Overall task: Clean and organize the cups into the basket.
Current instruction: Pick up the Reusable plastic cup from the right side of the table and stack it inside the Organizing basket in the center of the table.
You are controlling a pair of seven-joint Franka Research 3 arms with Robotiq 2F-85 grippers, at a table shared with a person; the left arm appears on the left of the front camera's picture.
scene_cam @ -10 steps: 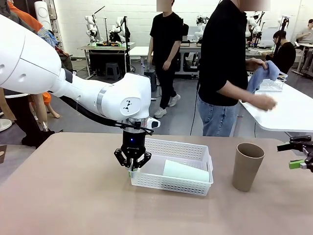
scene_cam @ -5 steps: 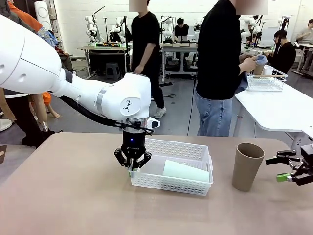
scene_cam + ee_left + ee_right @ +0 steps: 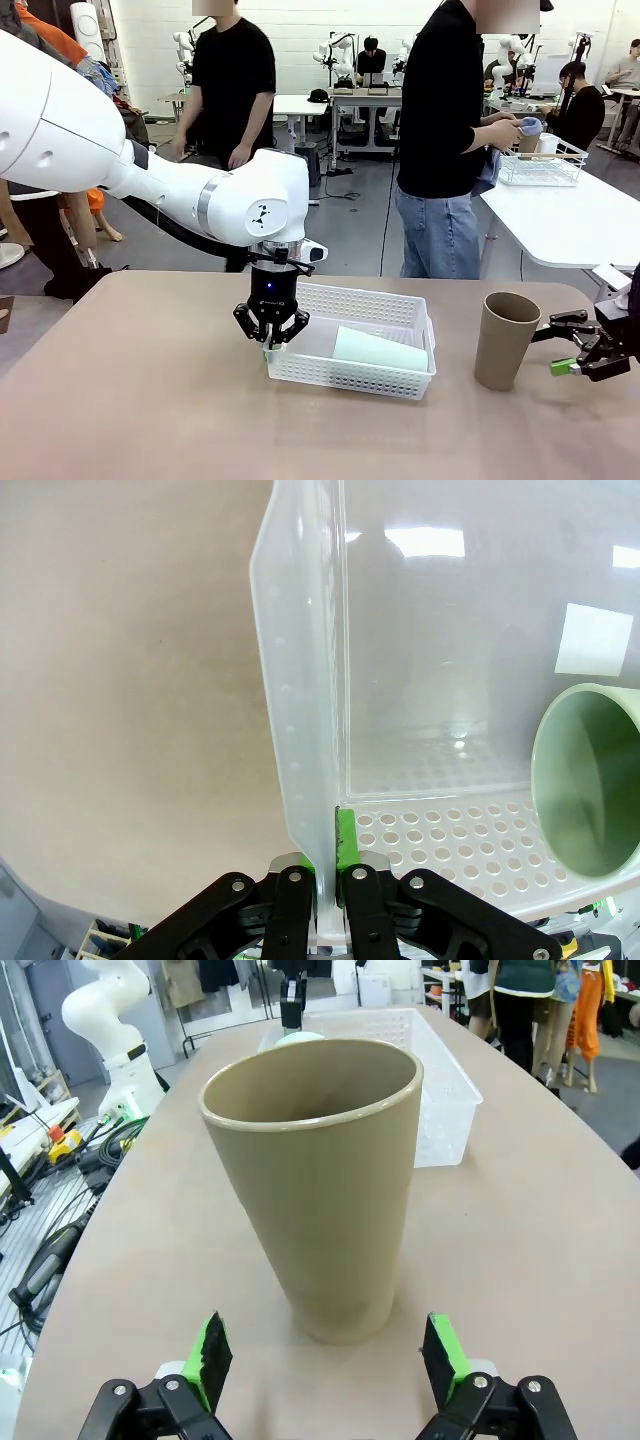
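Observation:
The white perforated basket (image 3: pixel 380 305) sits mid-table with a mint green cup (image 3: pixel 380 351) lying on its side inside. My left gripper (image 3: pixel 271 341) is shut on the basket's left end wall (image 3: pixel 300 730), pinched between the green pads. The mint cup's open mouth (image 3: pixel 590 780) faces that wrist camera. A brown-tan cup (image 3: pixel 506 340) stands upright to the right of the basket. My right gripper (image 3: pixel 566 352) is open, just right of that cup and level with its lower half. In the right wrist view the brown cup (image 3: pixel 320 1190) stands just beyond the spread fingers (image 3: pixel 210 1355).
A person in black stands at the far side by a white table (image 3: pixel 570 225), holding a blue cloth over a wire rack (image 3: pixel 545 165). Another person walks behind. Bare brown tabletop (image 3: pixel 150 400) lies to the left and front.
My right gripper has moved left toward the brown cup. The left gripper and basket have stayed put. The person behind walked left.

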